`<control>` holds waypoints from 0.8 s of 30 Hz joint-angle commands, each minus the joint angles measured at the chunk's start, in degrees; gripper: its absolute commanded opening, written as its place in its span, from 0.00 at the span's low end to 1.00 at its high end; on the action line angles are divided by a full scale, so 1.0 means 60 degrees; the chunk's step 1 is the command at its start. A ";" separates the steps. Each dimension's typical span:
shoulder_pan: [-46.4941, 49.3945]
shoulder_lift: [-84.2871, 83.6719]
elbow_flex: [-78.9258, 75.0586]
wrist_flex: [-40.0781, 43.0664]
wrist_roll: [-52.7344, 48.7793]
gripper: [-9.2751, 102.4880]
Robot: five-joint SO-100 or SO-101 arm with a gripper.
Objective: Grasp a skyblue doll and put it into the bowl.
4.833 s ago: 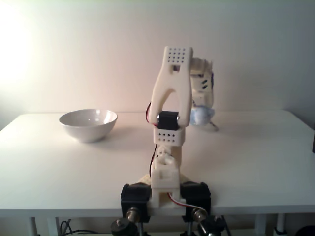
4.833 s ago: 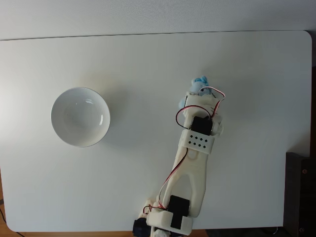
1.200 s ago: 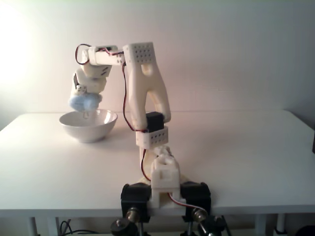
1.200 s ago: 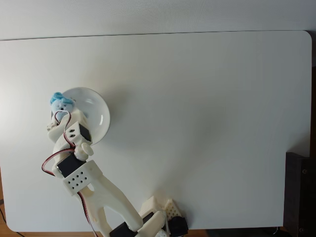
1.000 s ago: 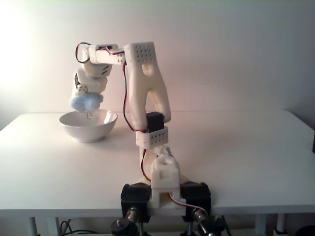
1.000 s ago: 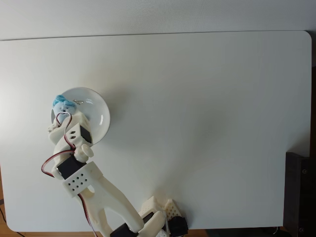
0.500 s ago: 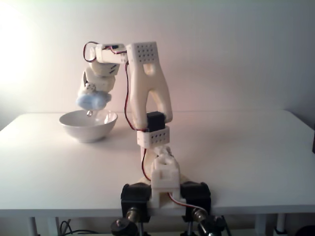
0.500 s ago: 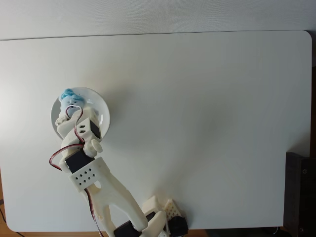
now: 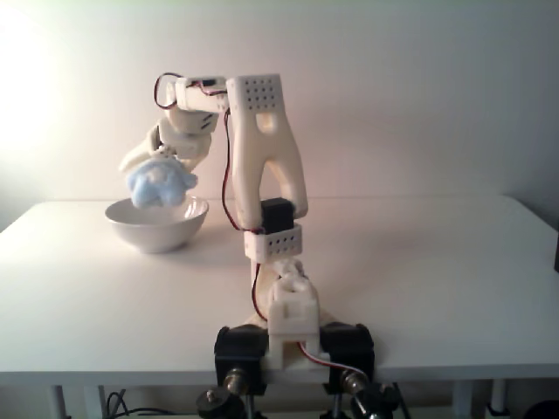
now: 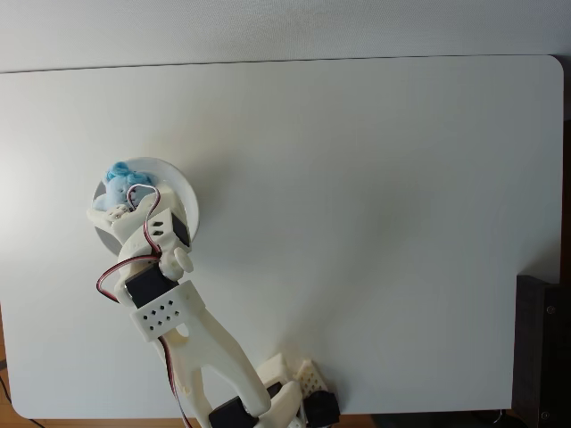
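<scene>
Hanging just above the bowl [image 9: 157, 223], the skyblue doll [image 9: 155, 185] sits between the fingers of the gripper [image 9: 157, 179], which has opened to let it go. In a fixed view from above, the doll [image 10: 121, 178] lies over the bowl's [image 10: 183, 198] upper-left part. The white arm [image 9: 262, 166] rises right of the bowl. The white table [image 9: 419, 262] extends further right of the bowl.

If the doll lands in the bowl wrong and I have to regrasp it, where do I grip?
Probably pinch the doll across its round fuzzy middle, coming straight down from above: the bowl's raised rim blocks side approaches, and the soft lump offers no handle. The gripper sits over the bowl.
</scene>
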 commanded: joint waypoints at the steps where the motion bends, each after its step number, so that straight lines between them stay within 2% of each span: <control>1: -0.0015 0.0601 -0.0586 -0.0103 -0.0059 0.63; 8: -0.0073 0.0601 -0.0586 -0.0103 -0.0059 0.67; 24: 0.0454 0.2563 -0.0601 -0.0117 -0.0059 0.66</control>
